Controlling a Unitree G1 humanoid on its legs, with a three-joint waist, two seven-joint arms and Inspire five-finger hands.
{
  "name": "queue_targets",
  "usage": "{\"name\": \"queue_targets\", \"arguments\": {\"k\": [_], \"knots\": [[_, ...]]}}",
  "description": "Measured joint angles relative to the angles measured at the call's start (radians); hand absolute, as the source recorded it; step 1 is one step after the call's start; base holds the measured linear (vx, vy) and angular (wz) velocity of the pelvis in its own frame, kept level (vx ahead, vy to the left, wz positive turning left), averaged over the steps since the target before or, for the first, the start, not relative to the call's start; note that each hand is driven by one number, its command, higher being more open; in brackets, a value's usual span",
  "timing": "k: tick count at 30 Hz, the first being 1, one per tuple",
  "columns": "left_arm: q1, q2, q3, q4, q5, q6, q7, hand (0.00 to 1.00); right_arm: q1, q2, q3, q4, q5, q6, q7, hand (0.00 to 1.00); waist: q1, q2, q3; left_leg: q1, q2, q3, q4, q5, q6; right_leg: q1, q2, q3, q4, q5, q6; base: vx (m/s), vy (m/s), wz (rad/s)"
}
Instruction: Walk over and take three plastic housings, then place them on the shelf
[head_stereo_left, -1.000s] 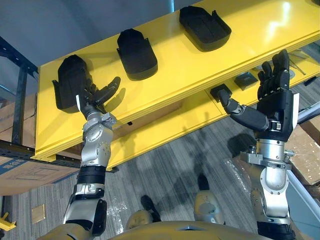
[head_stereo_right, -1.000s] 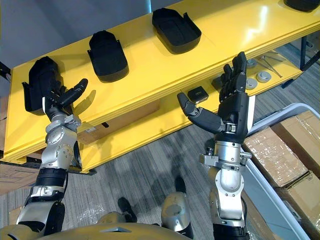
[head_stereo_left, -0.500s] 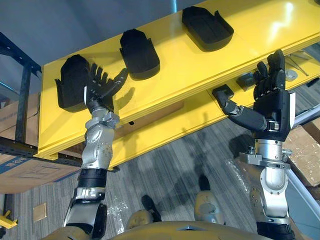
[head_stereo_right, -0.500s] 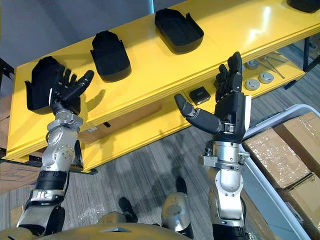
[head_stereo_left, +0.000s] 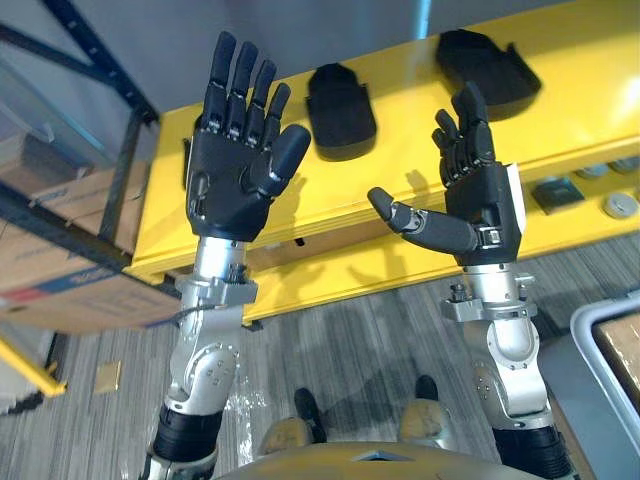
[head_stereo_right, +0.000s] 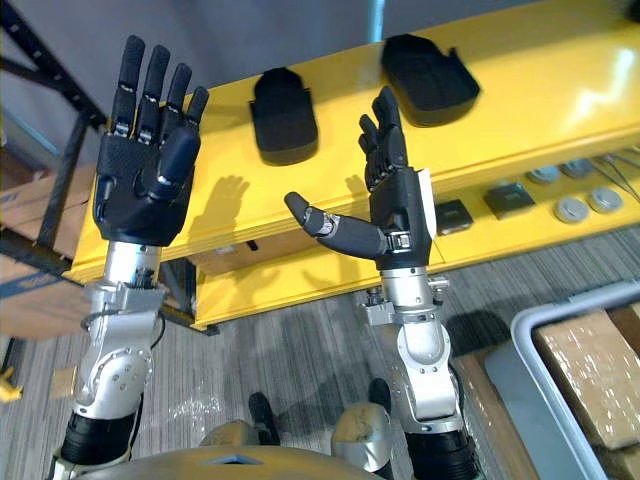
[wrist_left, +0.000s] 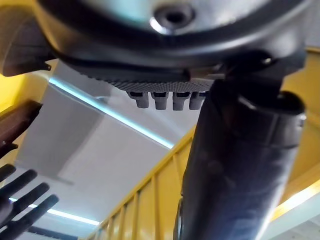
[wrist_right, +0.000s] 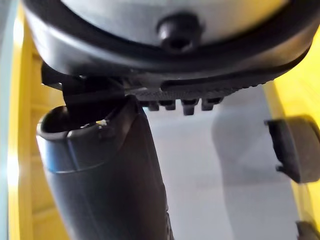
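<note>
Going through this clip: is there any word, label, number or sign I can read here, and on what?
None can be read.
The cardboard box at the left bears a red and blue stripe; any print there is too blurred to read.
The plastic housings and the yellow shelf show no marking.

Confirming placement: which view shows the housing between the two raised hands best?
The right eye view: the housing lies whole on the yellow shelf, clear of the left hand and right hand. In the left eye view the left thumb crowds its edge. The wrist views cannot identify it.
</note>
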Motion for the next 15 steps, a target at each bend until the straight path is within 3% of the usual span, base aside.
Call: {"name": "queue_targets", "arguments": {"k": [4,9,12,15], "knots": [[0.152,0.001,-0.002,-0.01,0.013,-0.002,-0.037,1.0,-0.083,-0.007,0.03,0.125,-0.091,0.032,-0.032,1.0,0.053,-0.04,-0.021,-0.005,-0.006,-0.058,-0.049,0.032,-0.004,0.028,0.0,-0.07,-0.015,0.004,-0.005,0.0,-0.007,0.45],[0.298,-0.002,0.059,-0.006,-0.057,-0.005,-0.049,1.0,-0.199,-0.021,0.054,0.287,-0.168,0.057,-0.041,1.0,0.113,-0.068,-0.024,-0.016,-0.009,-0.097,-0.062,0.044,-0.01,0.045,0.001,-0.112,-0.018,0.002,-0.008,-0.01,-0.001,0.28],[0.333,-0.01,0.088,0.029,-0.096,-0.054,-0.055,1.0,-0.304,-0.044,0.069,0.385,-0.24,0.058,-0.068,1.0,0.134,-0.072,-0.022,-0.044,-0.007,-0.136,-0.062,0.061,-0.01,0.042,0.005,-0.148,-0.018,0.001,-0.01,-0.04,-0.013,0.34],[0.352,-0.029,0.098,0.037,-0.11,-0.112,-0.055,1.0,-0.418,-0.047,0.068,0.511,-0.395,0.056,-0.165,1.0,0.168,-0.084,-0.014,-0.059,-0.005,-0.162,-0.062,0.071,-0.012,0.046,0.009,-0.173,-0.015,-0.003,-0.016,-0.05,-0.016,0.26]]}}
